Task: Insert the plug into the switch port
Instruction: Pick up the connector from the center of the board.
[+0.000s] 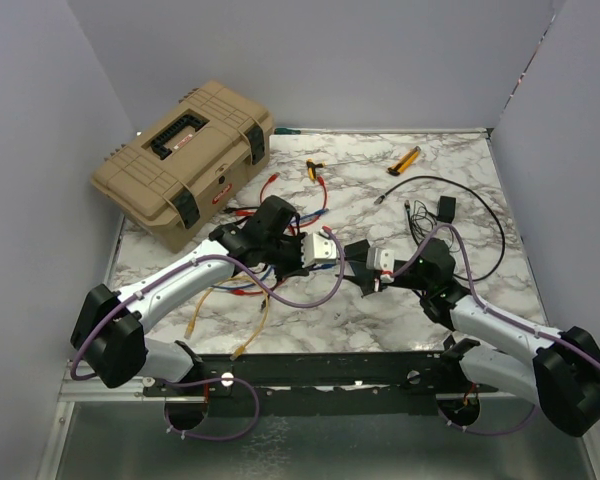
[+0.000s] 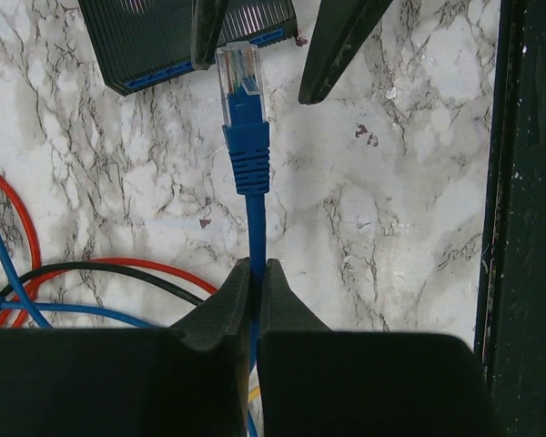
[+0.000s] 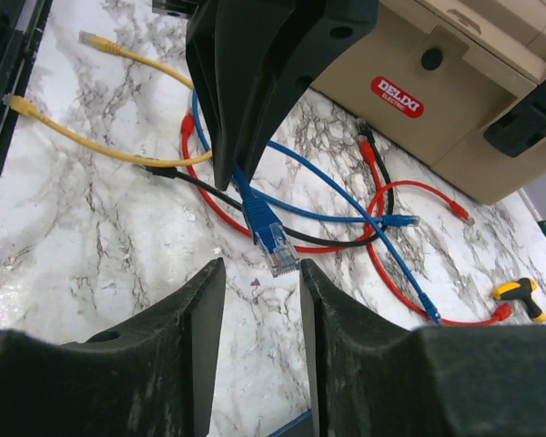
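My left gripper (image 2: 255, 269) is shut on a blue cable (image 2: 252, 214) a little behind its plug. The clear plug (image 2: 239, 73) points at the near edge of the dark, flat switch (image 2: 146, 36), its tip in the air, still short of the blue-rimmed ports. My right gripper (image 3: 259, 266) stands open. The plug (image 3: 280, 250) sits just beyond its fingertips, and a sliver of the switch's blue edge (image 3: 296, 424) shows low between them. Its fingers (image 2: 337, 45) stand either side of the plug. From above, both grippers (image 1: 302, 255) (image 1: 365, 270) meet mid-table and partly hide the switch.
A tan toolbox (image 1: 185, 160) stands at the back left. Loose red, blue, black and yellow cables (image 3: 382, 218) lie between it and the grippers. A yellow-handled tool (image 1: 313, 168), another yellow tool (image 1: 405, 160) and a black adapter (image 1: 446, 208) with its cable lie farther back. A black rail (image 2: 528, 218) runs along the near edge.
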